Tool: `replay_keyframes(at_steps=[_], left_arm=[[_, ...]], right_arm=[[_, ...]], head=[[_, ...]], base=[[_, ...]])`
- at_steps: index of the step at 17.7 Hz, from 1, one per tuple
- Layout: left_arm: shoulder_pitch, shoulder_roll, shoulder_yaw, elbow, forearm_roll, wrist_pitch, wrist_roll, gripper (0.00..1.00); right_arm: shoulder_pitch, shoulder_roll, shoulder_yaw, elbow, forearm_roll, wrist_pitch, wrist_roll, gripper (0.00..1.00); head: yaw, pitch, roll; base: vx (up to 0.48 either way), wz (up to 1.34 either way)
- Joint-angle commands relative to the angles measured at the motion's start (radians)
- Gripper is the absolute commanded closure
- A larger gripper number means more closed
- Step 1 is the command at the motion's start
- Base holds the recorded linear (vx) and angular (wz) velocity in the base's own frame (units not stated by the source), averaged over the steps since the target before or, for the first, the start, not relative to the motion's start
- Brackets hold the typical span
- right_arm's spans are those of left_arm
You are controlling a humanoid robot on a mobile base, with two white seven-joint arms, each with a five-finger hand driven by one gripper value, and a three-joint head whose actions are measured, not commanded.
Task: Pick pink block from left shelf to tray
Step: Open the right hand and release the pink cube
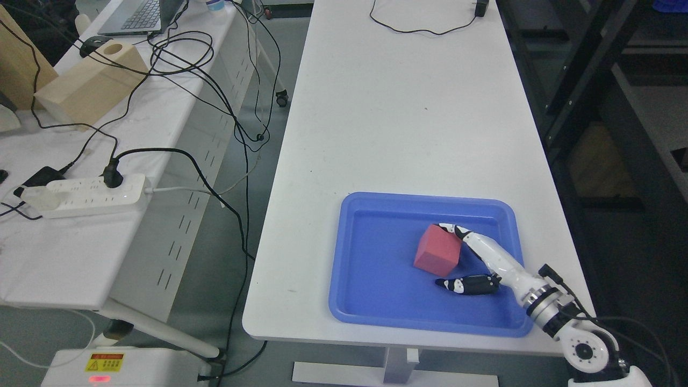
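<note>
One right hand (486, 263) reaching in from lower right, fingers (466, 285) spread loosely beside one pink block (438, 250), upper fingers touching it, grip uncertain, block sat inside one blue tray (371, 301), on one white table (398, 118).

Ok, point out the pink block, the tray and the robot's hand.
pink block (438, 251): head view, front face.
tray (376, 279): head view, bare floor.
right hand (486, 258): head view, back of the hand.

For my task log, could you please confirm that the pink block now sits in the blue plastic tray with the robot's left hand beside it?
Not quite: it is the right hand, its arm entering from the lower right of the head view. The pink block does sit in the blue plastic tray.
</note>
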Motion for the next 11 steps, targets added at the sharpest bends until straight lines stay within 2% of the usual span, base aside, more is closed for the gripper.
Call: replay_keyframes(at_steps=[1, 5, 8, 11], left_arm=[[0.02, 0.017, 0.0, -0.017, 0.0, 0.001, 0.0, 0.0], [0.02, 0.017, 0.0, -0.017, 0.0, 0.001, 0.0, 0.0], [0.02, 0.017, 0.0, -0.017, 0.0, 0.001, 0.0, 0.0], [0.02, 0.017, 0.0, -0.017, 0.0, 0.001, 0.0, 0.0]], right_arm=[[0.01, -0.015, -0.069, -0.012, -0.261, -0.015, -0.03, 0.17], [0.013, -0.006, -0.069, -0.034, -0.335, -0.034, -0.03, 0.01], [0.012, 0.026, -0.089, -0.035, -0.404, -0.083, -0.055, 0.01], [0.012, 0.033, -0.096, -0.035, -0.466, -0.099, -0.193, 0.01]], head=[[0.0, 0.0, 0.0], [0.0, 0.0, 0.0], [0.0, 0.0, 0.0], [0.0, 0.0, 0.0]], base=[[0.0, 0.0], [0.0, 0.0], [0.0, 0.0], [0.0, 0.0]])
